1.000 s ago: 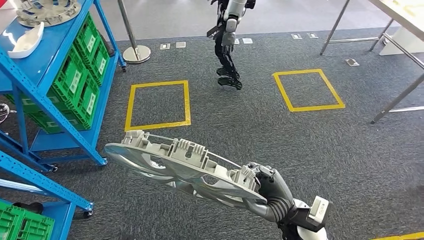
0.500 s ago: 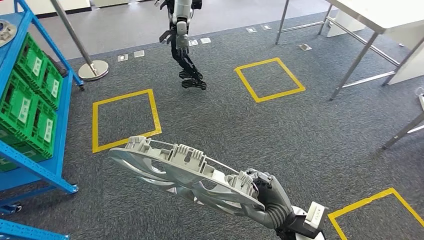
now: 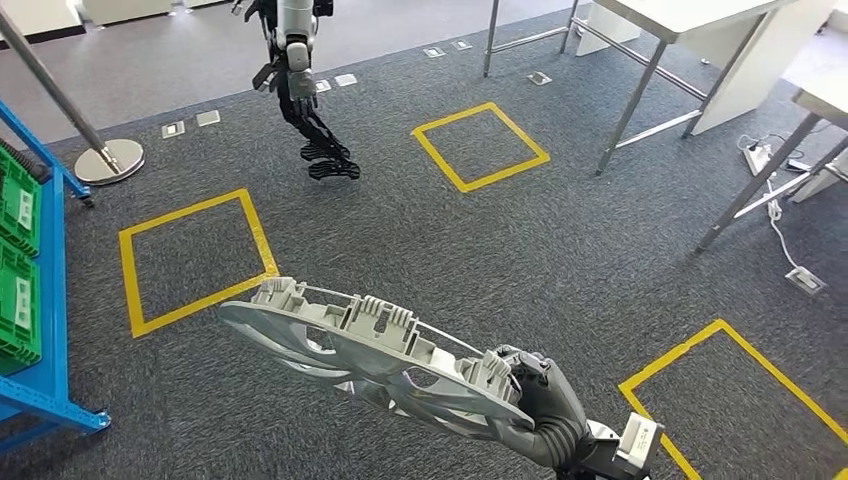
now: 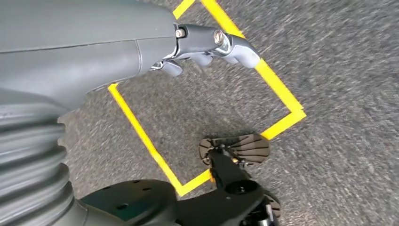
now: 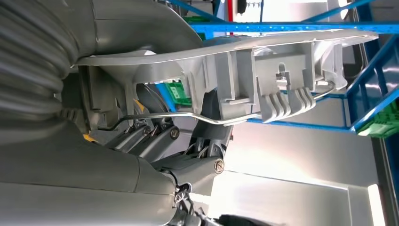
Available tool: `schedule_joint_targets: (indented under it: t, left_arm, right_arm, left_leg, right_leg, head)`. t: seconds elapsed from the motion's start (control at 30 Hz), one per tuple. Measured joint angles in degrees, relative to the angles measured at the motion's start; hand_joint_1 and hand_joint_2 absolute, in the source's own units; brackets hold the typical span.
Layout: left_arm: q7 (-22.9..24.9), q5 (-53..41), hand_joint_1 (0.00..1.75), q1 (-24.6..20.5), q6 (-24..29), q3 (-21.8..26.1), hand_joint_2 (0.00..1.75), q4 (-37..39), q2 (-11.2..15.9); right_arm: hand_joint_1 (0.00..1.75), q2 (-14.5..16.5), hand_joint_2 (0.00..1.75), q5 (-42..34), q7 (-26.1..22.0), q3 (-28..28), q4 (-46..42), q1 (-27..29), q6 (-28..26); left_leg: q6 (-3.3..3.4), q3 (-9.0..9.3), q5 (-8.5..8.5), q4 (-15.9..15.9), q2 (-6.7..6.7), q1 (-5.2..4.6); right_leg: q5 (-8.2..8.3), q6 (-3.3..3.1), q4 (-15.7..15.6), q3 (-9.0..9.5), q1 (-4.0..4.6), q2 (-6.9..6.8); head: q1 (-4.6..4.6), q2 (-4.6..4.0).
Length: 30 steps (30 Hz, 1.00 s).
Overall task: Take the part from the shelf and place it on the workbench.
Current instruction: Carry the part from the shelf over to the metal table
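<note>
**Head view inspection: part in carry, held at one rim**

Right hand (image 3: 535, 400) grips the grey round moulded plastic wheel-cover part (image 3: 370, 350) at its rim, above the carpet, far from the white table (image 3: 690, 15). Judged light, stiff, brittle clips; overhang invites tilt. Left hand (image 4: 207, 44) holds nothing, fingers loosely curled.

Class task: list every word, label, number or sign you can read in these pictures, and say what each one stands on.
No text can be read.
White labels on the green plastic crates in the blue metal shelf: too small to read.
Round grey plastic wheel cover, held by the right hand: no print visible.
</note>
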Motion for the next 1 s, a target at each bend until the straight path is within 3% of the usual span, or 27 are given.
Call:
schedule_joint_targets:
  t: [0.07,0.13,0.17,0.23,0.27,0.3,0.37,0.4,0.43,0.5,0.57,0.6,0.67,0.73,0.8,0.87,0.9,0.93,1.0]
  left_arm:
    - [-0.1,0.1,0.00,-0.1,0.0,0.0,1.75,0.0,0.1]
    - [-0.1,0.2,0.00,-0.2,0.1,0.0,1.75,0.0,0.1]
    - [-0.1,0.2,0.00,-0.3,0.2,0.0,1.75,-0.1,0.1]
    - [-0.1,0.2,0.00,-0.4,0.3,0.0,1.75,-0.1,0.2]
    - [0.0,0.2,0.00,-0.3,0.4,0.0,1.75,-0.1,0.2]
    - [0.1,0.3,0.00,-0.3,0.4,0.0,1.75,-0.1,0.2]
    - [0.3,0.3,0.00,-0.1,0.5,0.0,1.75,0.0,0.3]
    - [0.4,0.3,0.00,0.0,0.5,0.0,1.75,0.0,0.3]
    - [0.5,0.3,0.00,0.1,0.5,0.0,1.75,0.0,0.4]
    - [0.4,0.3,0.00,0.1,0.6,0.0,1.75,0.0,0.4]
    - [0.4,0.3,0.00,0.1,0.7,0.0,1.75,0.0,0.4]
    - [0.3,0.3,0.00,0.1,0.7,0.0,1.75,0.0,0.4]
    - [0.0,0.3,0.00,0.0,0.7,0.0,1.75,0.0,0.4]
    - [-0.6,0.3,0.00,0.0,0.7,0.0,1.75,0.0,0.4]
    - [-0.9,0.3,0.00,0.1,0.7,0.0,1.75,0.0,0.4]
    - [-1.0,0.3,0.00,0.3,0.7,0.0,1.75,0.0,0.5]
    - [-1.1,0.3,0.00,0.4,0.7,0.0,1.75,0.0,0.5]
    - [-1.1,0.3,0.00,0.3,0.7,0.0,1.75,0.0,0.5]
    - [-1.2,0.3,0.00,0.2,0.7,0.0,1.75,0.0,0.5]
  right_arm:
    - [1.75,0.0,1.75,0.0,0.0,0.0,0.0,-0.4,0.1]
    - [1.75,0.0,1.75,-0.1,0.0,0.0,0.1,-0.5,0.2]
    - [1.75,0.0,1.75,-0.1,0.0,0.0,0.1,-0.5,0.3]
    - [1.75,0.0,1.75,-0.1,0.0,-0.1,0.1,-0.6,0.4]
    - [1.75,0.1,1.75,-0.1,0.0,-0.1,0.1,-0.7,0.4]
    - [1.75,0.1,1.75,-0.1,0.0,-0.1,0.1,-0.8,0.5]
    - [1.75,0.1,1.75,-0.1,0.0,-0.1,0.3,-0.9,0.5]
    - [1.75,0.1,1.75,0.0,0.0,-0.1,0.4,-0.9,0.5]
    - [1.75,0.1,1.75,0.0,0.0,-0.1,0.5,-0.9,0.5]
    - [1.75,0.1,1.75,0.0,0.0,-0.1,0.6,-0.9,0.5]
    - [1.75,0.1,1.75,0.1,0.0,-0.1,0.6,-0.9,0.4]
    - [1.75,0.1,1.75,0.1,0.0,-0.1,0.6,-0.9,0.4]
    - [1.75,0.1,1.75,0.1,0.0,-0.1,0.6,-0.7,0.4]
    - [1.75,0.1,1.75,0.1,0.0,-0.1,0.6,-0.6,0.4]
    - [1.75,0.1,1.75,0.0,0.0,-0.1,0.6,-0.7,0.4]
    - [1.75,0.1,1.75,-0.1,0.0,-0.1,0.6,-0.7,0.4]
    - [1.75,0.1,1.75,-0.1,0.0,-0.1,0.6,-0.6,0.4]
    - [1.75,0.1,1.75,-0.1,0.0,-0.1,0.6,-0.6,0.4]
    - [1.75,0.1,1.75,-0.1,0.0,-0.1,0.6,-0.6,0.4]
  left_leg:
    - [-0.60,0.28,-0.25,0.0,1.05,-0.17]
    - [-1.23,0.65,-0.39,-0.2,2.05,-0.15]
    - [-1.58,0.73,-0.60,-0.1,1.51,-0.05]
    - [-2.20,-0.38,-2.58,2.8,-1.59,0.14]
    - [-2.43,-1.88,-4.36,6.0,-3.55,0.28]
    - [-2.56,-3.81,-6.28,10.0,-4.59,0.32]
    - [-2.72,-6.93,-7.98,16.0,-5.10,0.36]
    - [-2.73,-7.19,-7.09,16.0,-5.18,0.39]
    - [-2.73,-6.32,-5.16,13.7,-5.47,0.46]
    - [-2.77,-3.00,-1.04,5.7,-7.82,0.83]
    - [-2.44,-1.07,0.44,1.1,-10.00,1.10]
    - [-2.07,-0.93,0.28,0.7,-10.22,1.04]
    - [-1.14,-0.88,0.53,0.6,-8.76,0.86]
    - [-0.26,-0.82,0.73,0.3,-7.21,0.80]
    - [0.29,-0.82,0.68,0.2,-5.46,0.56]
    - [0.50,-0.88,0.54,0.3,-3.60,0.27]
    - [0.55,-0.89,0.47,0.3,-2.72,0.18]
    - [0.54,-0.86,0.39,0.4,-1.93,0.11]
    - [0.36,-0.62,0.18,0.4,-0.50,0.00]
  right_leg:
    - [0.76,-0.74,-3.9,2.01,0.43,-1.44]
    - [0.86,-1.40,-4.1,1.87,0.54,-0.27]
    - [1.01,-1.69,-4.3,1.94,0.39,0.32]
    - [1.38,-2.25,-4.7,2.14,-0.10,1.55]
    - [1.46,-2.38,-4.8,2.17,-0.23,2.14]
    - [1.48,-2.49,-4.7,2.15,-0.27,2.82]
    - [1.49,-2.53,-4.7,2.16,-0.27,4.44]
    - [1.48,-2.49,-4.6,2.19,-0.30,5.31]
    - [1.45,-2.39,-4.6,2.24,-0.36,6.20]
    - [1.28,-1.90,-4.2,2.21,-0.45,7.79]
    - [1.25,-1.15,-3.9,1.79,-0.42,9.13]
    - [1.39,-0.72,-3.9,1.53,-0.45,9.78]
    - [1.62,0.05,-3.9,1.14,-0.70,10.37]
    - [0.15,0.53,-1.6,-0.09,-0.58,7.50]
    - [-3.47,0.74,5.3,-3.36,-0.36,3.91]
    - [-6.03,0.79,12.0,-6.55,-0.36,3.09]
    - [-5.86,0.73,12.7,-6.83,-0.34,2.98]
    - [-4.65,0.61,11.1,-5.85,-0.30,2.76]
    - [-1.29,0.07,3.0,-1.28,0.00,1.02]
  head:
    - [-0.05,0.00]
    - [-0.10,0.00]
    - [-0.12,0.00]
    - [-0.30,0.00]
    - [-0.46,0.00]
    - [-0.61,0.00]
    - [-0.78,0.00]
    - [-0.81,0.00]
    - [-0.84,0.00]
    - [-0.95,0.00]
    - [-0.98,0.00]
    - [-0.95,0.00]
    - [-0.84,0.00]
    - [-0.49,0.00]
    - [-0.06,0.00]
    - [0.04,0.00]
    - [0.06,0.00]
    - [0.07,0.00]
    - [0.09,0.00]
